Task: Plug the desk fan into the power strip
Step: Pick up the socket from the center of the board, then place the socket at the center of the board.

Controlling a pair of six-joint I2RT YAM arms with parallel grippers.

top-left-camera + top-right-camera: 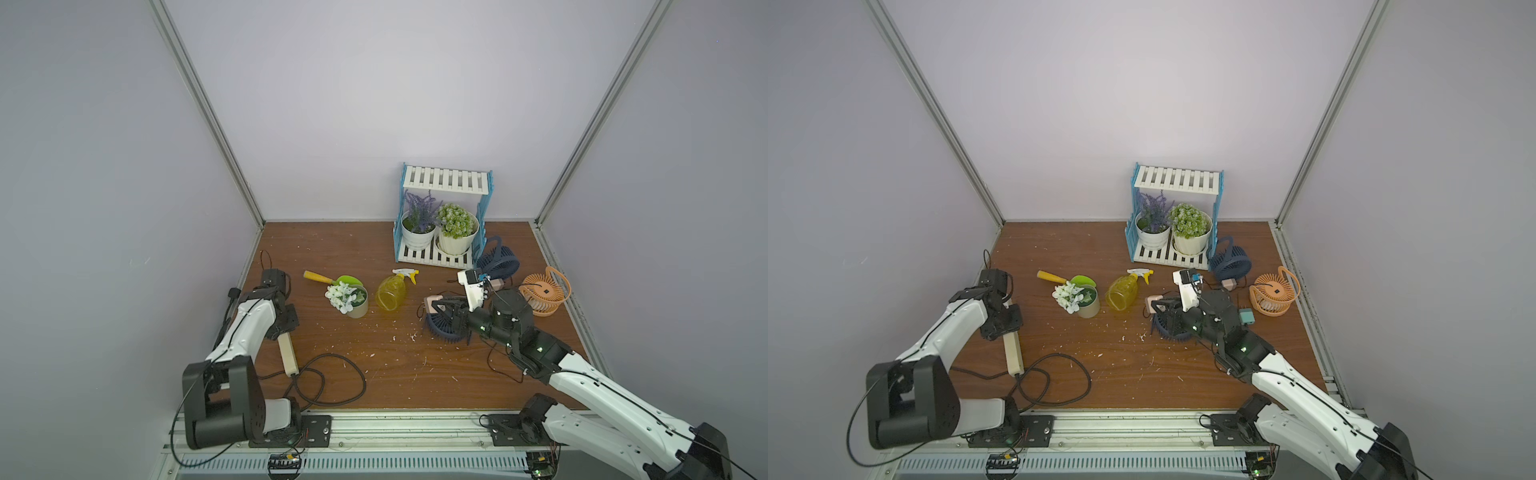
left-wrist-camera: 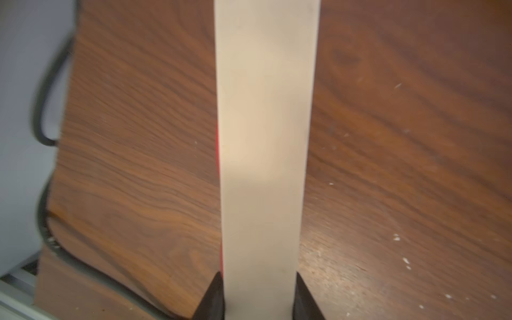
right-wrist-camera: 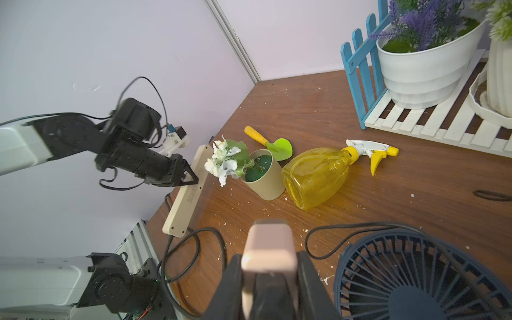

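The power strip (image 1: 288, 353) (image 1: 1013, 353) lies near the table's left edge, a long cream bar with its black cord at the near end. My left gripper (image 1: 285, 328) (image 2: 259, 299) is shut on the far part of the bar, a black fingertip pressed against each long side. In the left wrist view the power strip (image 2: 263, 138) shows a plain cream face and only a red sliver along one edge. My right gripper (image 1: 440, 309) (image 3: 267, 277) is shut on a pink plug (image 1: 432, 301) (image 3: 267, 243), just above a dark blue desk fan (image 1: 440, 330) (image 3: 415, 277) lying flat.
Between the arms lie a yellow spray bottle (image 1: 390, 293), a beige pot of white flowers (image 1: 353, 301) and a green trowel (image 1: 332, 279). A blue-white shelf (image 1: 444, 178) with two plants stands behind. A second blue fan (image 1: 498, 262) and an orange fan (image 1: 544, 293) sit right. Black cord loops (image 1: 332, 380) lie front-left.
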